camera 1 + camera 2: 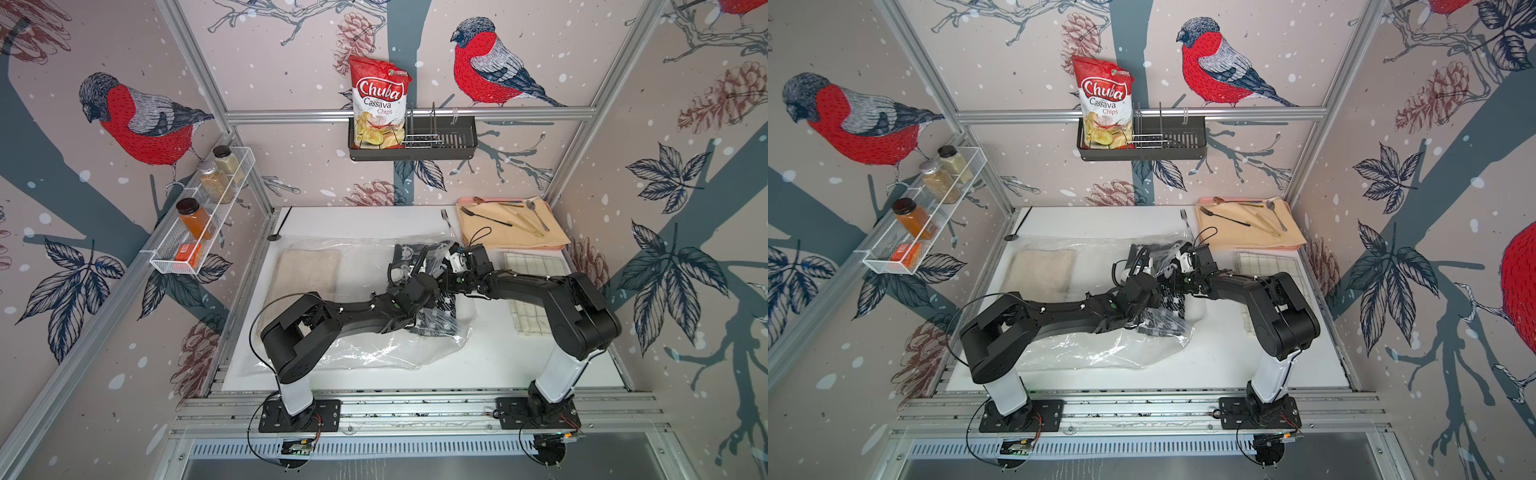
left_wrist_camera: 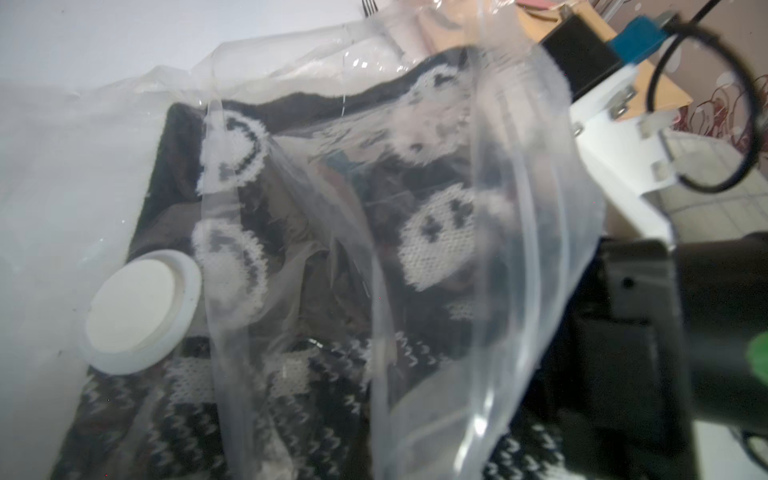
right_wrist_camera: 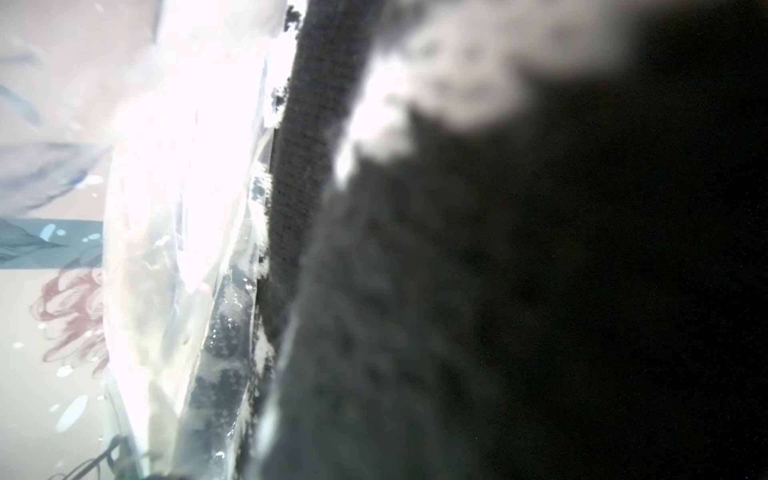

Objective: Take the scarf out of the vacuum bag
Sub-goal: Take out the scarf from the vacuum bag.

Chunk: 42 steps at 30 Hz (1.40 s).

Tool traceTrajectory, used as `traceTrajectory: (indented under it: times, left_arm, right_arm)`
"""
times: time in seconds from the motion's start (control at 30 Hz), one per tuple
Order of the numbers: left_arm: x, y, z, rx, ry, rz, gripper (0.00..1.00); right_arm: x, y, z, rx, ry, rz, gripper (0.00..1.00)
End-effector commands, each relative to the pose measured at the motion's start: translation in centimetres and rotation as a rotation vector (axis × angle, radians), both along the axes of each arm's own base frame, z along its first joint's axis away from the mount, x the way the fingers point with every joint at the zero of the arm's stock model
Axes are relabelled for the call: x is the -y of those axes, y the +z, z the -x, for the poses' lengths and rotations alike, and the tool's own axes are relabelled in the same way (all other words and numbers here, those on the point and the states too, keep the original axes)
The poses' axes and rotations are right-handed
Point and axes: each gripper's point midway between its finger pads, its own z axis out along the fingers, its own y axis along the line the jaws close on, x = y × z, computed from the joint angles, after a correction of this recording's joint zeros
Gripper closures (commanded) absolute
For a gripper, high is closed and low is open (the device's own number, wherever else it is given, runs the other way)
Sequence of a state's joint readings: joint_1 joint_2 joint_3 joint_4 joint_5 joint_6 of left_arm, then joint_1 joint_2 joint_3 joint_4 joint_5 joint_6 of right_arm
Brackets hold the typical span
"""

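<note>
The scarf (image 2: 436,232), a black knit with white smiley faces, lies inside the vacuum bag (image 1: 374,353), in the part of the bag toward the right arm's side. Some of it bunches up at the far end, where the two arms meet. The bag is spread across the middle of the white surface (image 1: 490,361), clear and crinkled. Its white round valve cap (image 2: 137,311) sits on the film just beside the scarf's edge. A folded beige cloth (image 1: 307,274) lies under the film toward the left arm's side, well apart from the scarf.

The left pincer (image 1: 409,266) hovers over the scarf with its jaws brought together. A band of the bag's film rises toward the left wrist camera, so it may be pinching that film, though the fingertips are out of sight. The right pincer (image 1: 441,268) reaches in just beside it. Dark knit and glaring plastic fill the right wrist view, its jaws are hidden, and I cannot tell whether they are apart or together.

A checked cloth (image 1: 536,266) lies under the right arm, near the bag. Behind it a pink tray (image 1: 540,248) carries a tan mat (image 1: 515,237) with cutlery (image 1: 486,216), and a fork (image 1: 446,218) lies on the surface just beside the tray. On the back wall a dark basket (image 1: 461,143) holds a red bag of cassava chips (image 1: 379,104). A wire rack (image 1: 166,266) on the left wall holds spice jars (image 1: 195,216).
</note>
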<state>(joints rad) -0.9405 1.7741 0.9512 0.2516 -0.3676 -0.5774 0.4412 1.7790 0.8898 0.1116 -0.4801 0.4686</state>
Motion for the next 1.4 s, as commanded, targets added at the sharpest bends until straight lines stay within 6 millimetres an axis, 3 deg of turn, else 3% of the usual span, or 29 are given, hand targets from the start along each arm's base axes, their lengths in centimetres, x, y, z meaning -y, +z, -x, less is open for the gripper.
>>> traceTrajectory:
  times: [0.0,0.33,0.67,0.9,1.27,1.33,1.37]
  left_arm:
    - [-0.7,-0.8,0.4,-0.003,0.006,0.031,1.00]
    - [-0.7,-2.4,1.2,-0.007,-0.030,0.050,1.00]
    - [-2.1,-5.0,2.2,0.000,-0.034,0.055,1.00]
    - [-2.0,-6.0,2.7,-0.027,-0.046,0.060,1.00]
    - [-1.6,-6.2,2.7,-0.033,-0.060,0.060,1.00]
    - [-1.7,-6.3,2.8,-0.035,-0.059,0.058,1.00]
    - [-1.7,-6.2,2.7,-0.034,-0.059,0.059,1.00]
  right_arm:
    - [0.0,0.8,-0.6,0.024,-0.024,-0.036,0.90]
    - [-1.0,1.1,0.9,-0.026,0.002,-0.149,0.82]
    - [-0.3,-0.7,2.8,-0.103,-0.029,-0.160,0.53]
    - [-1.3,-1.0,4.0,-0.136,-0.043,-0.240,0.42]
    - [-6.5,-1.7,5.3,-0.205,-0.001,-0.361,0.43]
    - [-6.5,-2.0,5.4,-0.214,-0.008,-0.364,0.51]
    - [-6.4,-2.0,5.4,-0.212,-0.011,-0.372,0.61]
